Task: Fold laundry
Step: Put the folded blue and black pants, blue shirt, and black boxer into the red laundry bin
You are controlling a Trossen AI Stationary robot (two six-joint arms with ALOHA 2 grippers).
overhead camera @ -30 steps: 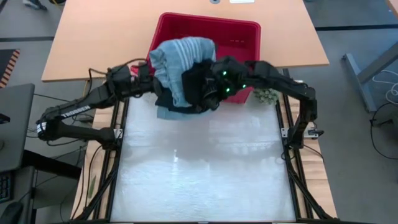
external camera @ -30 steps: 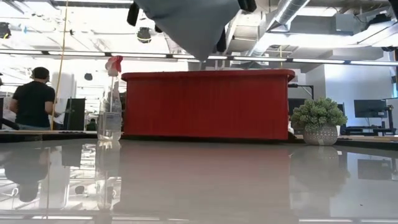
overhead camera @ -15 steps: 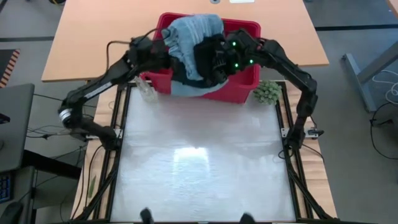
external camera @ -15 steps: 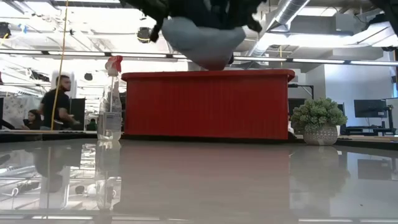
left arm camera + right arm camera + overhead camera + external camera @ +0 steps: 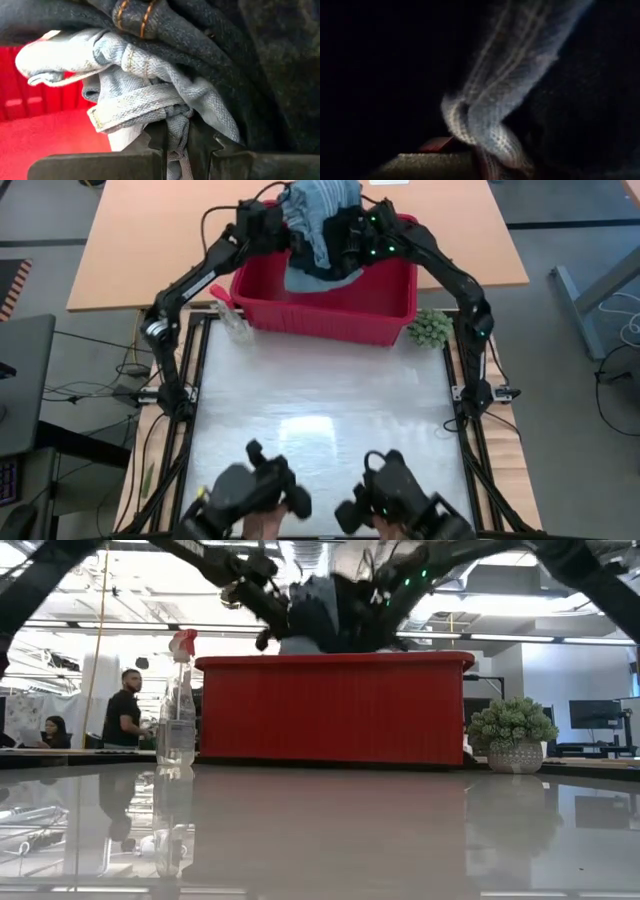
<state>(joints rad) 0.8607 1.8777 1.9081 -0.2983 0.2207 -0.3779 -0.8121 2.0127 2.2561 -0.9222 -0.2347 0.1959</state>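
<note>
The laundry (image 5: 320, 225) is one bunched bundle of light blue, grey-blue striped and dark cloth, held up over the red basket (image 5: 330, 310) at the table's far edge. My left gripper (image 5: 272, 225) is shut on its left side and my right gripper (image 5: 352, 238) on its right side. In the low view the bundle (image 5: 315, 615) hangs just above the basket's rim (image 5: 335, 660), between the two arms. Whether its lowest part touches the basket is hidden. My left gripper pinches a bunched fold of light blue denim (image 5: 175, 120) between its two fingers, several layers together. It comes roughly level from the table's left side. Dark denim with orange stitching (image 5: 140, 15) lies over that fold. My right gripper pinches a twisted strand of grey-blue striped cloth (image 5: 487, 132) between its fingers, slanting down from the table's right side. The darkness of the wrist view hides the rest of the hold.
A clear spray bottle (image 5: 235, 325) stands left of the basket and a small green plant in a pale pot right of it. Two dark control handles (image 5: 250, 495) show at the table's near edge. A person (image 5: 125, 705) stands in the room behind.
Both grippers have gone toward the table's far edge, staying shut, and carried the bundle from above the table's far part to over the basket. The bundle no longer hangs down in front of the basket.
</note>
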